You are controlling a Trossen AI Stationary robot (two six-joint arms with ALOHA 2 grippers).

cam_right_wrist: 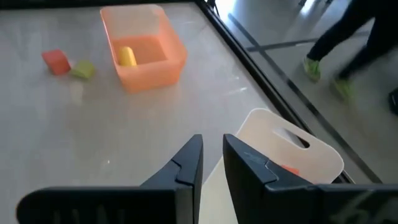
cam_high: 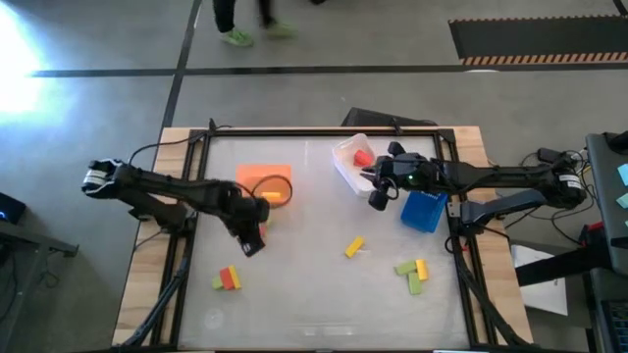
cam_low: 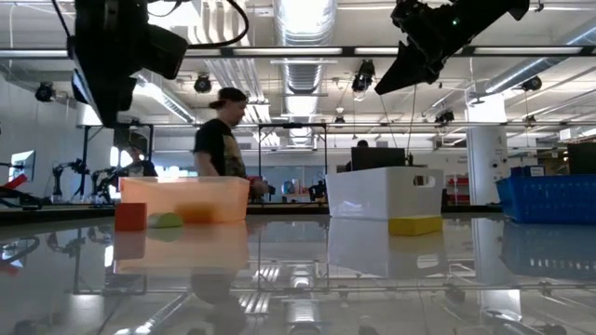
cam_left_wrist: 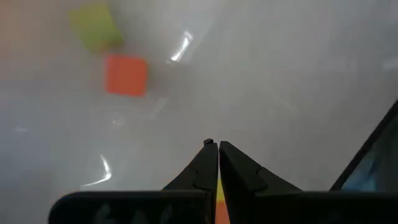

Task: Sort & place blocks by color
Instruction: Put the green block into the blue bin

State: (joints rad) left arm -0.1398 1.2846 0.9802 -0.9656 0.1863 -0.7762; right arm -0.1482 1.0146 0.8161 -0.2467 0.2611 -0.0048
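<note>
1. The table (cam_high: 314, 314) is my work surface, and I read it as a clock from above. Three bins sit in its upper half, each presumably meant for one colour.
2. The orange bin (cam_high: 257, 176) sits at about 10 o'clock with a yellow block (cam_right_wrist: 127, 56) in it. The white bin (cam_high: 345, 162) is near 1 o'clock and holds a red block (cam_high: 363, 156). The blue bin (cam_high: 424, 211) stands at 3 o'clock, and I see nothing inside it.
3. My right gripper (cam_right_wrist: 212, 163) hangs high over the white bin's near edge. Its fingers are narrow with a slim gap, and nothing shows between them. I judge it sits there because red goes into that bin.
4. My left gripper (cam_left_wrist: 217, 158) is well above the table beside the orange bin, toward 8 o'clock. Its fingers are pressed together; a yellow-orange sliver shows behind them, but I cannot tell if it is a held block.
5. The loose blocks lie in the lower half. A red, green and yellow trio (cam_high: 228, 278) is at 7 o'clock, a lone yellow one (cam_high: 354, 247) sits near 5 o'clock, and a green and yellow cluster (cam_high: 413, 274) lies at 4 o'clock.
6. My judgement is that most of the sorting remains.
</note>
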